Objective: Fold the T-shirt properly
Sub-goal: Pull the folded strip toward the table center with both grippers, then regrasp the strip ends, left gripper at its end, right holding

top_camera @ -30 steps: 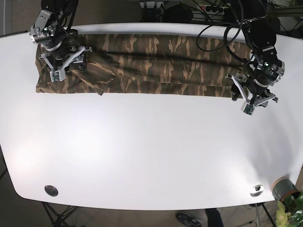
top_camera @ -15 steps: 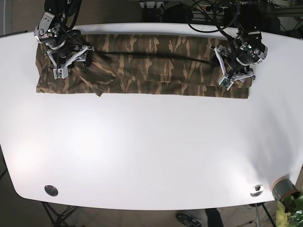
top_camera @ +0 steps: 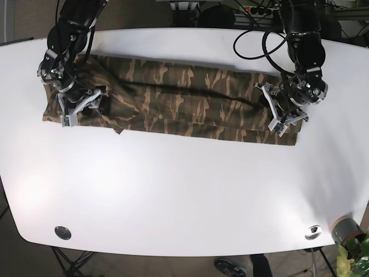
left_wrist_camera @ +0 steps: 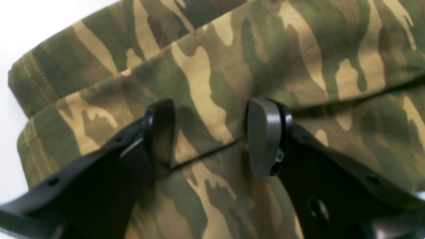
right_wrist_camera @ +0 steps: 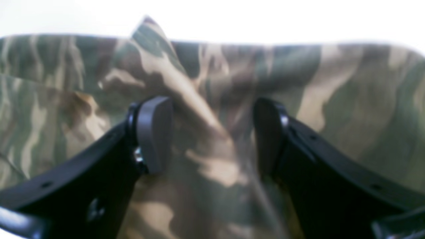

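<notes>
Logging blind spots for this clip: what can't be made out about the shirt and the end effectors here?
- Right wrist view: blurred, so folds of the T-shirt and any contact are unclear.
- Left wrist view: the left end effector stands open over the cloth; layers beneath are partly hidden.
- Base view: the right end effector is too small to judge whether cloth lies between its fingers.
- Base view: collar and sleeves are lost in the folded cloth.

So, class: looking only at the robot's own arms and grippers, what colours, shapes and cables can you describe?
Both arms are black and bulky, with loose black cables looping behind them. The left gripper and right gripper each have two black, curved fingers tipped with flat grey pads. In the base view, silver-white brackets frame each gripper's head.
</notes>
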Controlling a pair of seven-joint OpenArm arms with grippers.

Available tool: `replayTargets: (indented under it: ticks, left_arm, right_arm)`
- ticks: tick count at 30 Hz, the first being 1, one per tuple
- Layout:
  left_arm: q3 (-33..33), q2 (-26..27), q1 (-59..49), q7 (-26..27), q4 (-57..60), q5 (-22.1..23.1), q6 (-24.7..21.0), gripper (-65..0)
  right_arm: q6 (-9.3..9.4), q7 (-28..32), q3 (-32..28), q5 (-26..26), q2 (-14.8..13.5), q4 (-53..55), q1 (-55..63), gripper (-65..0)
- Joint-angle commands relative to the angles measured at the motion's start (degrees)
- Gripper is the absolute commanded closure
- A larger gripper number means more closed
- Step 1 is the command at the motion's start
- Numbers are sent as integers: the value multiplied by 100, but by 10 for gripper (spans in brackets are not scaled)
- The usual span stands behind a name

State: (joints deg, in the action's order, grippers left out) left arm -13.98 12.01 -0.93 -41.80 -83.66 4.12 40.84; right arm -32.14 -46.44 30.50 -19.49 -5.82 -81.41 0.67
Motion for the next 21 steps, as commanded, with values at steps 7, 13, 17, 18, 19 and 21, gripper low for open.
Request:
replayTargets:
  ticks: [7, 13, 17, 18, 19, 21]
  left_arm:
    - [-40, 289, 405, -202, 476, -249, -84, -318]
    - [-233, 298, 405, -211, 449, -223, -84, -318]
    - [-444, 280, 423, -229, 45, -3, -84, -319]
    - [-541, 280, 423, -237, -78, 181, -84, -321]
    - [-611, 280, 423, -237, -166, 348, -84, -321]
    - [-769, 280, 414, -237, -368, 691, -84, -322]
  right_arm:
    - [423, 129, -13, 353, -609, 1754, -1003, -377]
    - [423, 76, -382, 291, -811, 1894, -1442, -377]
    - [423, -284, -347, 291, -776, 1077, -1425, -377]
    - [414, -407, -338, 291, -758, 787, -1416, -377]
    - [414, -521, -338, 291, -749, 558, -1399, -377]
    - [414, -811, -320, 291, -661, 66, -1311, -377]
